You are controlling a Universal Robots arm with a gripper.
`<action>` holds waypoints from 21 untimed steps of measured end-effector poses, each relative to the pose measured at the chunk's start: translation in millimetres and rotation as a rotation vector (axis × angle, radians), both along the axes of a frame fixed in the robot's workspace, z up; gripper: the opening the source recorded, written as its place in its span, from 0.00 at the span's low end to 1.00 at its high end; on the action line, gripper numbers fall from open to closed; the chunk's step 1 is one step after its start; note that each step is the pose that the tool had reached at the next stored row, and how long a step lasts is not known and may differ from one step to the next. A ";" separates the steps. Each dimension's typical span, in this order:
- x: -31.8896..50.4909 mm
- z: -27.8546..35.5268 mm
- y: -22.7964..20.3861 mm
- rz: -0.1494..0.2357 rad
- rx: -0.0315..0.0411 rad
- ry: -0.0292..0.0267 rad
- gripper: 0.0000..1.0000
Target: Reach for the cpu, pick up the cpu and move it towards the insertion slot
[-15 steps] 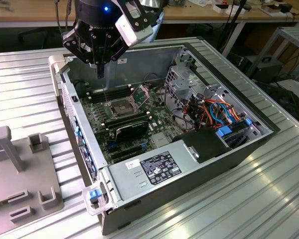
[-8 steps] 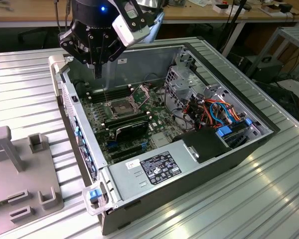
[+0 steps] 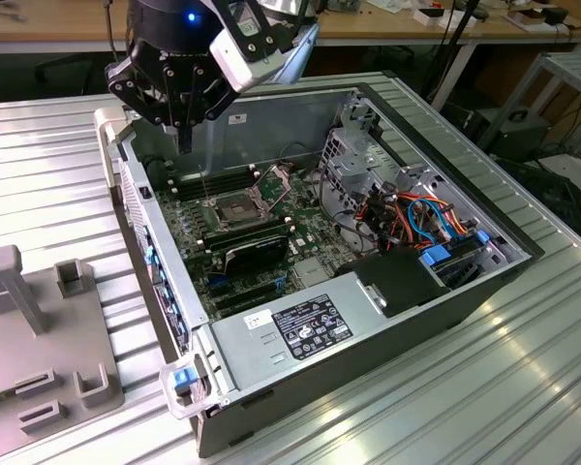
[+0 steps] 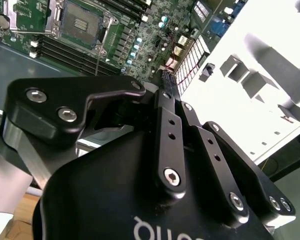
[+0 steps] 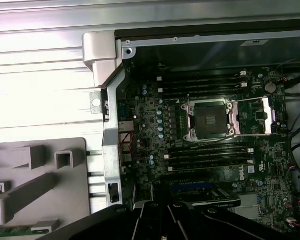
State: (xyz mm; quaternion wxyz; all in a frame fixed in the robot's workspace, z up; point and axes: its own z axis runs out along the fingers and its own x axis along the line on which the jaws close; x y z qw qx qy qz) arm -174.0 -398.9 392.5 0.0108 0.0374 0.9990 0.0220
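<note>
On the slatted metal table (image 3: 523, 387), a grey fixture (image 3: 10, 349) with upright posts and small block-shaped holders sits at the edge on the exterior view's left, just beside an open computer case (image 3: 368, 368) lying on its side. The gripper (image 3: 186, 143) hangs over the case's far corner on that same side, pointing straight down. Its fingers are drawn together into one narrow tip, and nothing can be seen between them. In the second wrist view the gripper (image 4: 165, 95) shows the same closed linkage. In the first wrist view, the black finger bases of the gripper (image 5: 162, 225) sit over the board's near edge. To the right and lower, well apart from the tip, the insertion slot (image 3: 234, 206) lies flat on the green motherboard (image 3: 300, 228). Its silvery frame surrounds an uncovered dark centre, seen in both wrist views (image 4: 82, 22) (image 5: 208, 118), and its metal cover plate (image 5: 266, 116) is swung open beside it. Long black memory slots (image 5: 200, 82) run along both sides of it. Further right stand a metal drive cage (image 3: 353, 155) and a tangle of coloured cables (image 3: 421, 218), and a silver power supply (image 3: 300, 325) fills the case's near edge.
</note>
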 end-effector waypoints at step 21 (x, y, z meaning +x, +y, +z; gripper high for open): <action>-14.2 -0.2 0.0 0.000 0.0000 0.0010 0.11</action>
